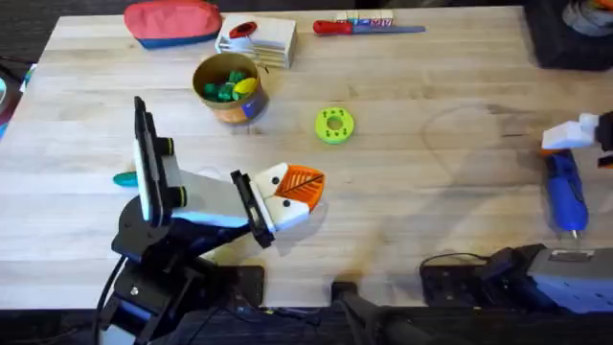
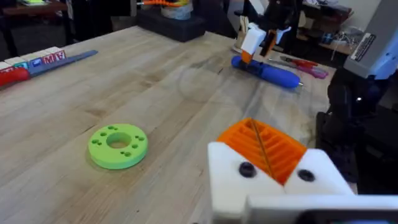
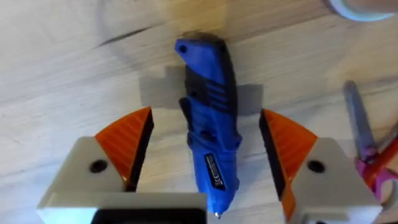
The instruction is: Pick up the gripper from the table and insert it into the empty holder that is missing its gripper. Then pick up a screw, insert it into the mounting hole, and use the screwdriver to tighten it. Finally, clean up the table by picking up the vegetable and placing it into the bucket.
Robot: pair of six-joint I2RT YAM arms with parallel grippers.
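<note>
The right gripper [image 3: 205,155] hangs over the thick blue cylindrical powered screwdriver [image 3: 208,124], its white fingers with orange ribbed pads [image 3: 127,140] spread wide on either side and apart from it. The wrist view shows bare wood between each pad and the tool. The screwdriver [image 1: 565,192] lies close to the right edge of the light wooden table [image 1: 431,211].

The left gripper [image 1: 297,192] rests low near the table's middle, its orange pads pressed together with nothing between them. Ahead of its tips is open wood, then the round lime-green disc with holes [image 1: 333,125].

Left of that disc stands the small round tan-yellow bucket with a blue label [image 1: 230,91], green and yellow toys inside. The small teal-green toy vegetable [image 1: 124,178] lies behind the left arm, near the table's left side.

The left wrist view shows pink-handled scissors [image 2: 308,65] beyond the screwdriver.
</note>
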